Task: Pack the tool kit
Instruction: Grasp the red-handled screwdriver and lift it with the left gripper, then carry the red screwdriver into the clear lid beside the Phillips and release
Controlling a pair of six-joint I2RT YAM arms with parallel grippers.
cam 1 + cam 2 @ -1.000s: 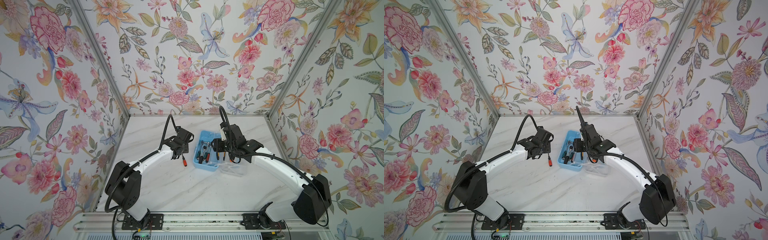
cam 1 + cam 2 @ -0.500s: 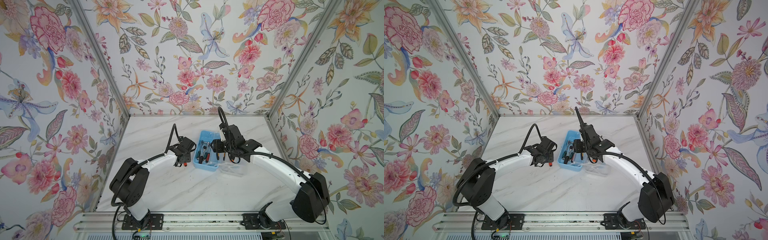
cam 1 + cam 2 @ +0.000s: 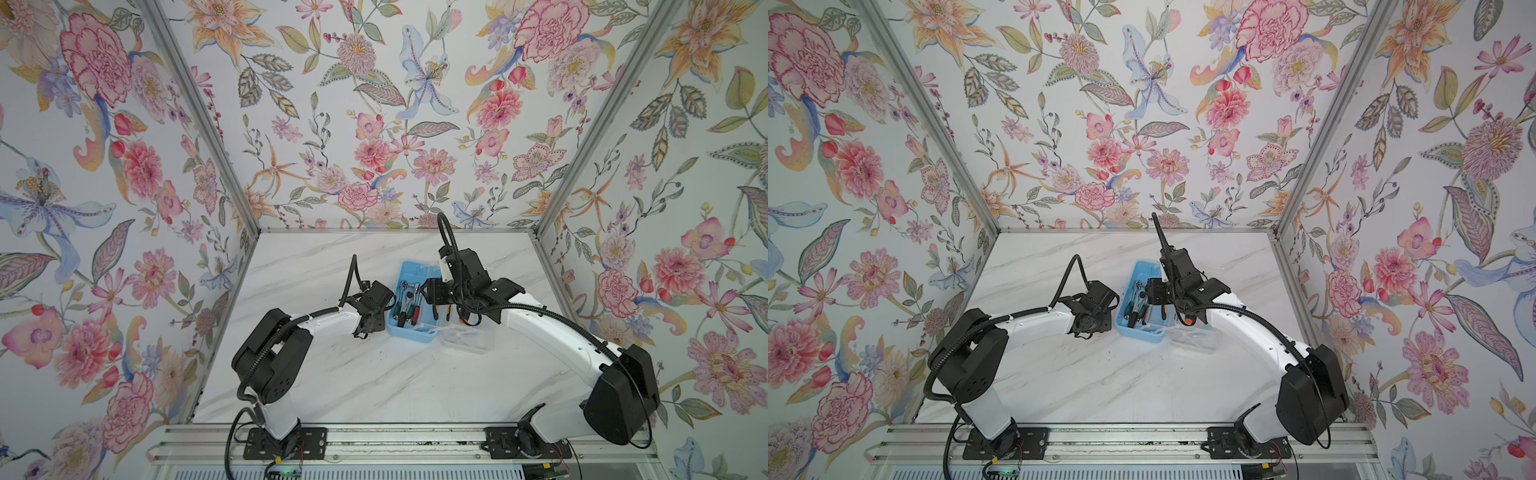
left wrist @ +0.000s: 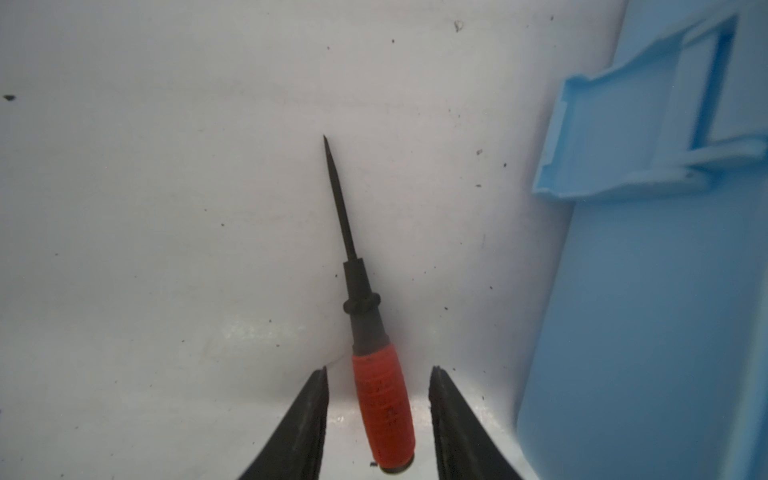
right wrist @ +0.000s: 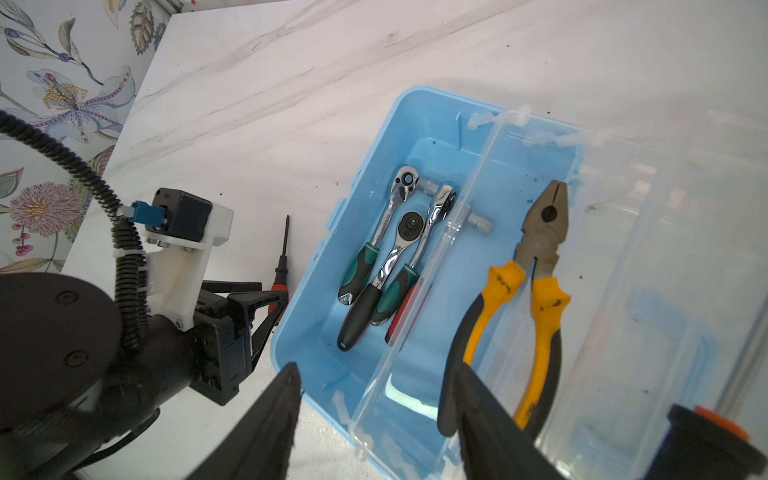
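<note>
Both top views are bright and evenly lit, sharp through the middle; the wall posts (image 3: 200, 116) lean outward toward the edges, a wide-lens stretch; the arms cast only soft, pale shadows on the marble table (image 3: 374, 382); the left wrist view is dimmer and greyer, hazy throughout, the screwdriver (image 4: 382, 407) soft-edged, the blue case (image 4: 644, 332) blurred, a faint sheen on the table beside the handle; the right wrist view is crisp and bright, the far table washed out, the clear lid (image 5: 685, 257) streaked with glare, the ratchets (image 5: 395, 232) glinting, the right gripper (image 5: 372, 368) blurred close to the lens.
</note>
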